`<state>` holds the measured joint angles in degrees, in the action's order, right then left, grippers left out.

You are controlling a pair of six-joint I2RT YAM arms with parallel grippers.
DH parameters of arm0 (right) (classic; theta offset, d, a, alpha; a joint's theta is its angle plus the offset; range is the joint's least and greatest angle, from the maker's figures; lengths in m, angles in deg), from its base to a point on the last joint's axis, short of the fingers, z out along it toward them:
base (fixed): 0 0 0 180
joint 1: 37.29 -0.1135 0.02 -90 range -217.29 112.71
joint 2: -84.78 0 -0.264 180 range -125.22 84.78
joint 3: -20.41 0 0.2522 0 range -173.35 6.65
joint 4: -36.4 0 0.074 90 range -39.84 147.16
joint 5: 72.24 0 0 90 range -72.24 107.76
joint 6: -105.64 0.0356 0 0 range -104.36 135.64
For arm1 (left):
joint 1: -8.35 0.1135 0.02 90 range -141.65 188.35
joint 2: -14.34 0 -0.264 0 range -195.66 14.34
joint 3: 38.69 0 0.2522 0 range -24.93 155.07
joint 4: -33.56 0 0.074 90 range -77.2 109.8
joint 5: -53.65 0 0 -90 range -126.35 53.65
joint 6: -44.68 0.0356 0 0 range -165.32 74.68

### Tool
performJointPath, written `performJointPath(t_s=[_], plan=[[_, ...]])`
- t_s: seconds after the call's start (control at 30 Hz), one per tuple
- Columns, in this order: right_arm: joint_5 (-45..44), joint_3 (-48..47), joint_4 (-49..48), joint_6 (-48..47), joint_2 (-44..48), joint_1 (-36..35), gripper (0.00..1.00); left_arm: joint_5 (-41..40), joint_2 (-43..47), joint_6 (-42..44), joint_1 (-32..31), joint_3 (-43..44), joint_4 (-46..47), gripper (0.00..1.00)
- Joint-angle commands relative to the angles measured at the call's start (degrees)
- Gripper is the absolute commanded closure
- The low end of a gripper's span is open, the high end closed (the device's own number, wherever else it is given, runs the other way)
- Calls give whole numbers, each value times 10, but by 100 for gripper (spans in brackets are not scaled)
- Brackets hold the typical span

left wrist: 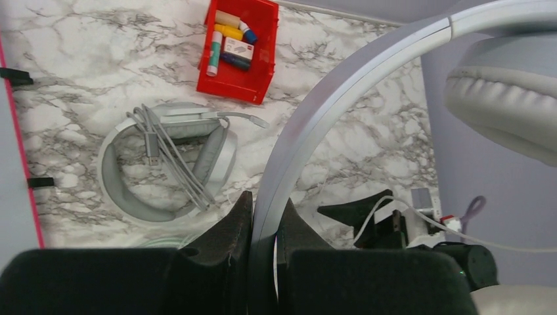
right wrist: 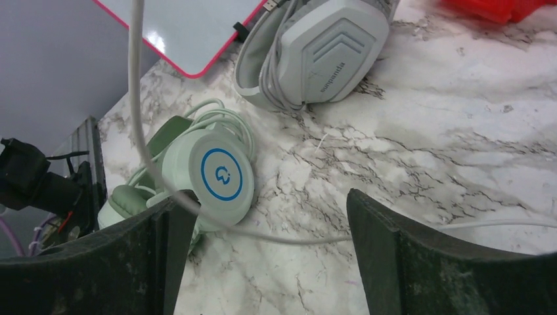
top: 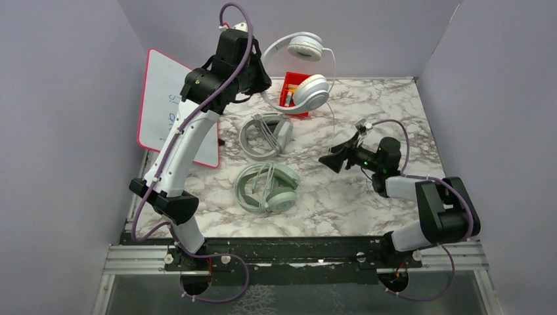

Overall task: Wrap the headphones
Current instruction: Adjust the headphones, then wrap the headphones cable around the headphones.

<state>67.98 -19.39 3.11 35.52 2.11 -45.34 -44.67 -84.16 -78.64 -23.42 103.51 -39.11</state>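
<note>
While the white headset (top: 311, 92) is clamped by its headband in the left gripper (left wrist: 266, 197), its thin cable (right wrist: 134, 65) is draped between the wide-open fingers of the right gripper (right wrist: 266, 200).

The marble tabletop (top: 368, 197) carries a grey headset (top: 265, 136) near its middle and a mint headset (top: 268, 188) just beside it, toward the front edge. A red bin (left wrist: 233, 84) sits near the back edge. A whiteboard (top: 172, 98) seems propped at the left edge.

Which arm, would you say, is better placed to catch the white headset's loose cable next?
Probably right: the open right end effector straddles the cable; the left end effector grips the headband.
</note>
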Motion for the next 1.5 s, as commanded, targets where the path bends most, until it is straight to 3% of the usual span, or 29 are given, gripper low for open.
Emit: performJointPath(t_s=[0.0,0.13,0.47,0.7,1.17,1.23,1.3,1.37,1.4,1.47], plan=[[36,38,-241,60,-56,-12,14,97,6,-71,21,42,21,100],[53,43,-354,112,-114,-16,22,162,-4,-93,39,74,26,100],[59,9,-403,119,-182,-17,31,180,21,-119,52,85,43,100],[51,-19,-441,130,-227,-19,23,227,24,-135,62,96,56,100],[58,-28,-443,105,-267,-19,26,242,37,-143,85,105,72,100],[64,-19,-440,109,-265,-18,32,235,39,-145,93,100,73,100],[68,-6,-427,125,-253,-18,45,213,42,-150,95,88,79,100],[46,13,-395,158,-223,-19,72,188,43,-164,98,74,91,100],[23,20,-355,185,-202,-19,92,168,44,-175,99,70,95,100],[-34,13,-182,204,-142,-18,99,117,47,-200,99,59,102,100]])
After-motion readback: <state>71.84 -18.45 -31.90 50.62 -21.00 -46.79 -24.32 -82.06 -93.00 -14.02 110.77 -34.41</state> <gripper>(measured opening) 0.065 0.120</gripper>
